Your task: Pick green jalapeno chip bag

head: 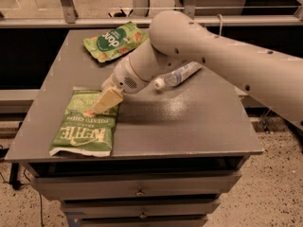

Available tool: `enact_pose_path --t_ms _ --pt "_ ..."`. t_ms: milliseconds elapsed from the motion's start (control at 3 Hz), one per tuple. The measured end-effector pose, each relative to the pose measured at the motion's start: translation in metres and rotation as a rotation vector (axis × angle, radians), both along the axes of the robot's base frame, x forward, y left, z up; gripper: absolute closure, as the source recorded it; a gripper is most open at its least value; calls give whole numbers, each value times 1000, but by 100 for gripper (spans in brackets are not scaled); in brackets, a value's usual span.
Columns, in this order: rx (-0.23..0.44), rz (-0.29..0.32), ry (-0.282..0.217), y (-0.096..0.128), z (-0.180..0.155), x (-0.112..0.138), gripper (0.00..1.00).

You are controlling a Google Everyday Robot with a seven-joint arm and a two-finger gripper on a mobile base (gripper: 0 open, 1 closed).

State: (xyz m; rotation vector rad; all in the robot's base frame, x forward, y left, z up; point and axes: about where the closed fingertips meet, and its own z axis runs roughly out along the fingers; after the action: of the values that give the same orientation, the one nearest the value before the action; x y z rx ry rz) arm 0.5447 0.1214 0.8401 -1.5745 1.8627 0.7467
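Tool [100, 107] over upper half of green jalapeno chip bag [85, 132]; grip state unclear.

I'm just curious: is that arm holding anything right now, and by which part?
It cannot be told. The gripper sits at the far end of the green jalapeno chip bag, which lies flat on the table.

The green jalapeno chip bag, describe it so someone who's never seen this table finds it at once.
On the grey table, look toward the near edge, where the gripper is over a flat bag's far end. That is the green jalapeno chip bag: light green, rectangular, with big white lettering, unlike the smaller crinkled bag with a round dark-green logo at the far edge.
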Motion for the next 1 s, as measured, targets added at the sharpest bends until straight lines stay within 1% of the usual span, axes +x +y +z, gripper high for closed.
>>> enact_pose_path --t_ms 333,667,1000 --pt "18 -6 -1 -1 8 7 64" --pt "23 -12 4 -5 9 10 87" --pt "24 -22 2 -9 13 18 100"
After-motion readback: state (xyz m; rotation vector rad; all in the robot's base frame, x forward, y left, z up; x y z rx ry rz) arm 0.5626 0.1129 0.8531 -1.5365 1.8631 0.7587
